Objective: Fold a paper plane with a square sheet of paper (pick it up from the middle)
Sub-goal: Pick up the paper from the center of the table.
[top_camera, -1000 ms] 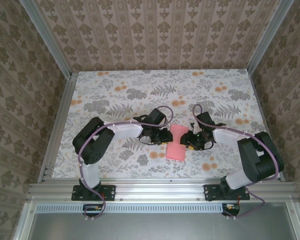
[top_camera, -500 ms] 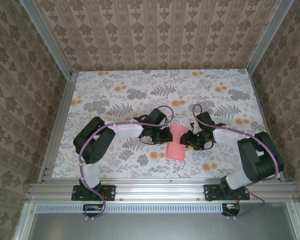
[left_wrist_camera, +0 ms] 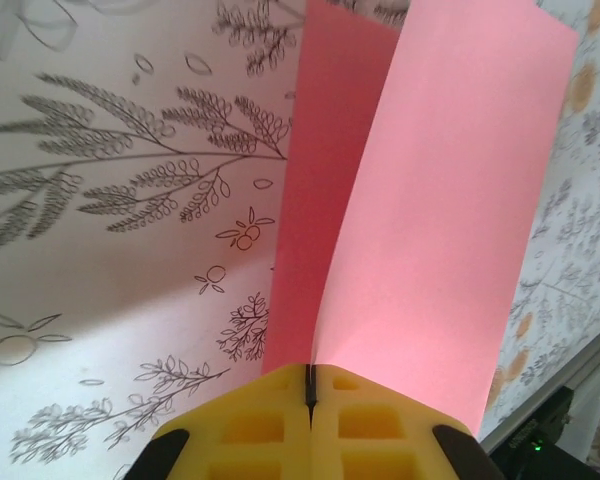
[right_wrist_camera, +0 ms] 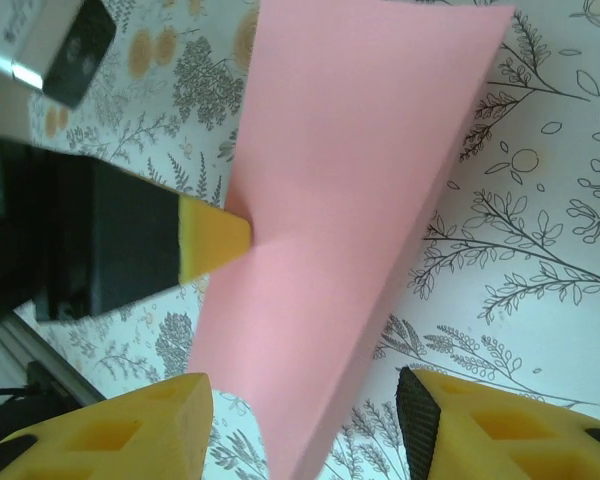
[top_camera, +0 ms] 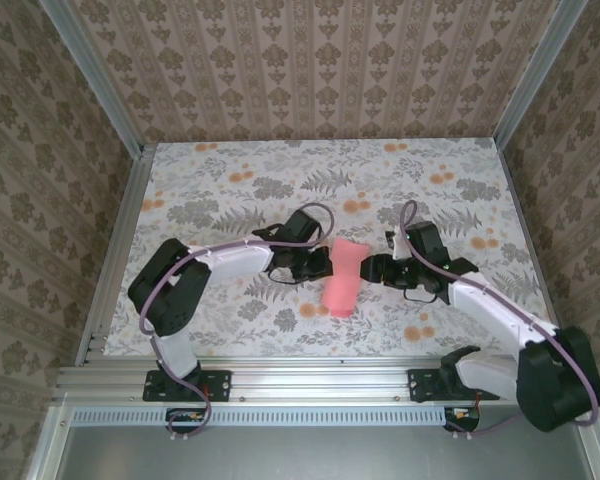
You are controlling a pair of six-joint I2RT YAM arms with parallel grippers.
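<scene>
The square sheet of paper [top_camera: 342, 277] is salmon pink, bent into two flaps and lifted off the flowered table [top_camera: 230, 190]. My left gripper [top_camera: 327, 263] is shut on the sheet's left side. In the left wrist view its yellow pads meet on the paper's edge, and the sheet [left_wrist_camera: 430, 220] fans out ahead in two panels. My right gripper [top_camera: 373, 268] stands open at the sheet's right edge, not gripping it. In the right wrist view the paper [right_wrist_camera: 350, 190] hangs ahead of my right gripper [right_wrist_camera: 300, 430], with the left gripper's yellow tip [right_wrist_camera: 215, 240] pinching it from the left.
The table has metal rails along its left [top_camera: 115, 240], right [top_camera: 525, 230] and near [top_camera: 310, 378] edges, and patterned walls rise behind. Purple cables loop over both arms near the paper.
My left gripper has closed on the paper and raised it off the table. My right gripper has opened wider and risen, and its arm has stretched out.
</scene>
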